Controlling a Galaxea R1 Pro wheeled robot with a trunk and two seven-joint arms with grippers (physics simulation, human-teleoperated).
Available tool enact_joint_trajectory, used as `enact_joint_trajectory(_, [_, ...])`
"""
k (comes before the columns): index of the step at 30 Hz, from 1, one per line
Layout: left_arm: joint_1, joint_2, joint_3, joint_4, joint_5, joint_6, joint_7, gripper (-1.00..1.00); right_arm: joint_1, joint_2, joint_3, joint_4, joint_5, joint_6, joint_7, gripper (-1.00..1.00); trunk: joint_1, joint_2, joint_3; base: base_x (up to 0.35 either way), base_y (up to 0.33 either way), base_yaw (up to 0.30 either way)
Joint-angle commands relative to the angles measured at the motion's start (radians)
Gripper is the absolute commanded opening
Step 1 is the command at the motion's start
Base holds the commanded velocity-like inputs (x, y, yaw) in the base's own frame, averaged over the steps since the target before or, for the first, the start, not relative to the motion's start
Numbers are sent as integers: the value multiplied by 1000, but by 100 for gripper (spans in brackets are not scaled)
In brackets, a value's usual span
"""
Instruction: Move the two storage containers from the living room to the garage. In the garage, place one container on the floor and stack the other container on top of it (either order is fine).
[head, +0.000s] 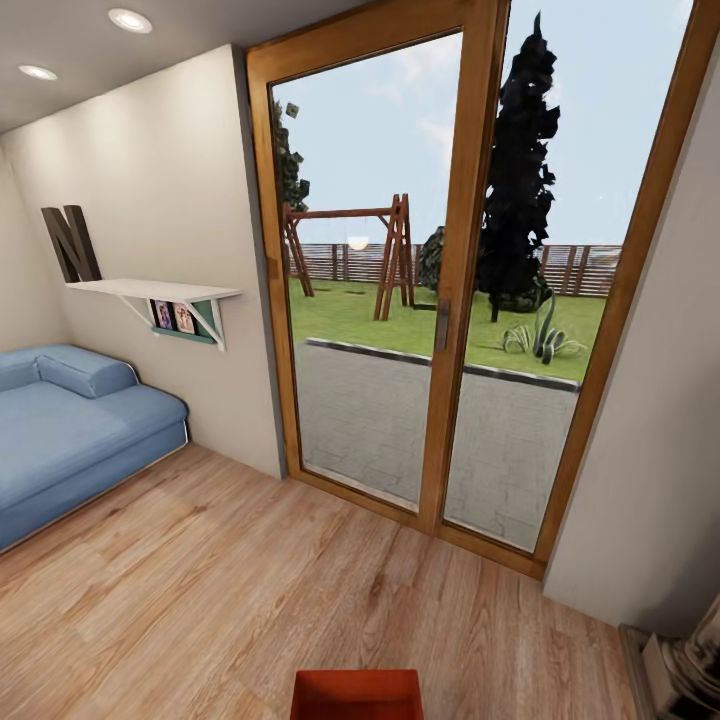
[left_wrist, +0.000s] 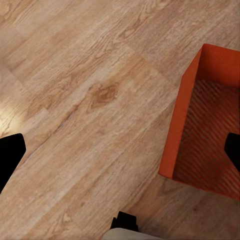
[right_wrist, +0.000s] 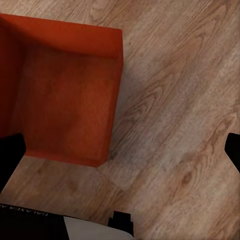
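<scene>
While facing the glass door (head: 440, 300): I stand on the wood floor (head: 200, 580) of the living room, sofa (head: 70, 430) at my left.
Bin: one orange-red bin (head: 357, 694) on the floor just ahead of my base, between my arms; empty, upright.
Left pincer (left_wrist: 120, 150): released, fingers spread, nothing held, bin (left_wrist: 207, 125) beside it.
Right pincer (right_wrist: 120, 150): released too, bin (right_wrist: 65, 90) beside it.
Risk: thin flared walls may slip or tilt under an uneven two-sided squeeze.
Door frame: well ahead, open floor before it.
Second bin: not located.
</scene>
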Motion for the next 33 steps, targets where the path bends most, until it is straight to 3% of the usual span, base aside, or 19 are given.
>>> enact_joint_trajectory(1, [-2, 0, 2, 4, 5, -6, -1, 100, -2, 0, 5, 4, 5, -8, 0, 100, 0, -2, -2, 0, 0, 0])
enact_joint_trajectory(28, [-2, -18, -2, -5, 9, -4, -2, 100, -2, 0, 5, 3, 1, -5, -1, 100, 0, -2, -2, 0, 0, 0])
enact_joint_trajectory(31, [-5, -17, -4, -41, 10, 56, -2, 100, -6, -11, 4, -17, 2, 2, -2, 100, 0, -2, -2, 0, 0, 0])
enact_joint_trajectory(32, [-6, -17, -4, -79, 10, 109, -1, 100, -8, -16, 3, -44, 1, 7, -2, 100, 0, -2, -2, 0, 0, 0])
enact_joint_trajectory(33, [-7, -17, -5, -158, 10, 209, 0, 100, -9, -22, 2, -107, -1, 25, -1, 100, 0, -2, -2, 0, 0, 0])
